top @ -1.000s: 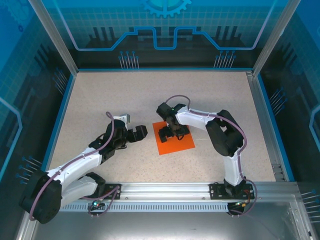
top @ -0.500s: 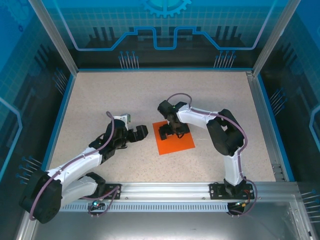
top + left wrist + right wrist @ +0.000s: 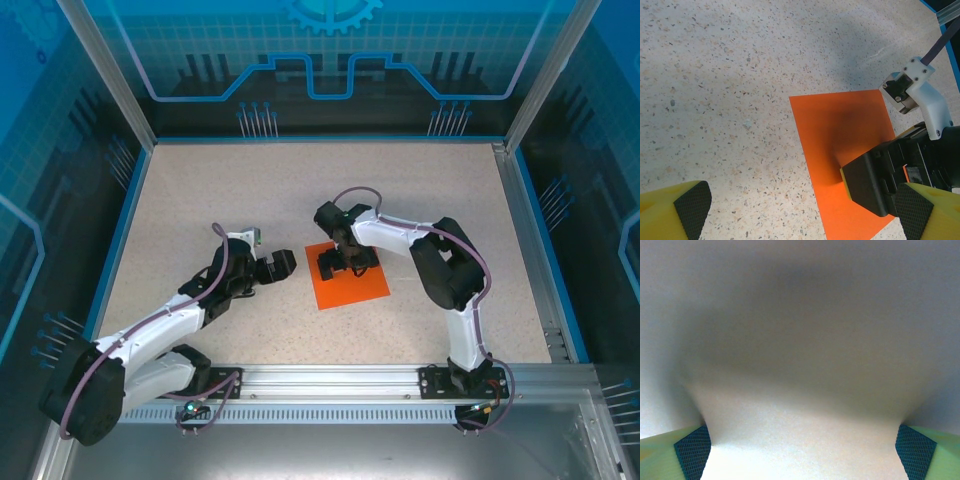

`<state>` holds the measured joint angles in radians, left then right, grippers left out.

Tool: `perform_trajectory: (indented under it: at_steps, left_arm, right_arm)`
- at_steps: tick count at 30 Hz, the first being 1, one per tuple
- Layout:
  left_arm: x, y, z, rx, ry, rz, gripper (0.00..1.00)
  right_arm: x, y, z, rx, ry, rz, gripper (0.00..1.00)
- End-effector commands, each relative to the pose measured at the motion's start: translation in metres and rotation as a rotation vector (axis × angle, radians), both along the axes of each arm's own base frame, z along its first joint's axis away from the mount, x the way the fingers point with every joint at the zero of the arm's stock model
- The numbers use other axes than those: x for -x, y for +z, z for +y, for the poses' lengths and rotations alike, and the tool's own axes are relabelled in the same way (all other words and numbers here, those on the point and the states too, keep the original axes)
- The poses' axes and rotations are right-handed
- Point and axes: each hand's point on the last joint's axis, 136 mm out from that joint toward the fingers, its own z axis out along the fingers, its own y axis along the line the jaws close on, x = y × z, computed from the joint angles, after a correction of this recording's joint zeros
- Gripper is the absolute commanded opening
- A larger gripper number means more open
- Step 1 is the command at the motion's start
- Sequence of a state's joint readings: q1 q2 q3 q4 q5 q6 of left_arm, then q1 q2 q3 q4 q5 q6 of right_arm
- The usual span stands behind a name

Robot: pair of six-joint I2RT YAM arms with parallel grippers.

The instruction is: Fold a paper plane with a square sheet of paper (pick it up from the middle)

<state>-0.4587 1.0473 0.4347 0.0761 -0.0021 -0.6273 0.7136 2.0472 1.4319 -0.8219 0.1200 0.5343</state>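
The task had barely begun. The square sheet of paper [image 3: 356, 287] lay flat and unfolded on the speckled surface [image 3: 200, 200], near the middle and slightly towards the arm bases. No crease, lifted corner or fold line showed in the overhead or left wrist views. Every fold was yet to be made, and so was the pick-up from the middle.

The right hand [image 3: 345, 262] was lowered over the middle and far part of the sheet, its fingers spread wide and holding nothing. In the left wrist view one dark finger [image 3: 872, 185] sat low on the orange paper. Whether it pressed on the paper or hung just above it could not be told, and the right wrist view was too blurred to help.

The left hand [image 3: 275, 265] waited just beside the sheet's left edge, off the paper, its jaws fully apart and empty.

No tray, box or other container stood on the surface; the sheet rested directly on it.
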Motion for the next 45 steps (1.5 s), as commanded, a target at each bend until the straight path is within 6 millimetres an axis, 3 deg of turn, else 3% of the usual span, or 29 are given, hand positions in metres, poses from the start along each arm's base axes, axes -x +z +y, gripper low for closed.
perform_trajectory:
  at_steps: [1,10,23,33,37,45]
  left_arm:
    - [-0.003,0.004,0.000,0.016,0.002,0.000,0.98]
    - [0.000,0.010,-0.001,0.039,0.001,0.001,0.98]
    - [0.003,0.009,0.001,0.033,0.003,0.003,0.99]
    - [0.003,0.008,0.005,-0.008,0.002,-0.002,0.99]
    - [0.003,0.009,0.007,-0.034,-0.003,-0.008,0.98]
    - [0.004,0.009,0.008,-0.034,-0.002,-0.007,0.99]
  right_arm:
    - [0.023,-0.044,-0.004,0.037,-0.011,0.116,0.99]
    - [0.017,-0.031,0.005,-0.029,-0.023,0.103,0.92]
    - [0.010,-0.015,-0.001,0.020,-0.007,0.064,0.87]
    - [-0.010,0.026,0.016,-0.048,0.027,-0.014,0.99]
    - [-0.009,0.015,0.017,-0.057,0.024,0.018,0.99]
    - [0.009,-0.029,0.009,0.018,0.031,0.111,0.99]
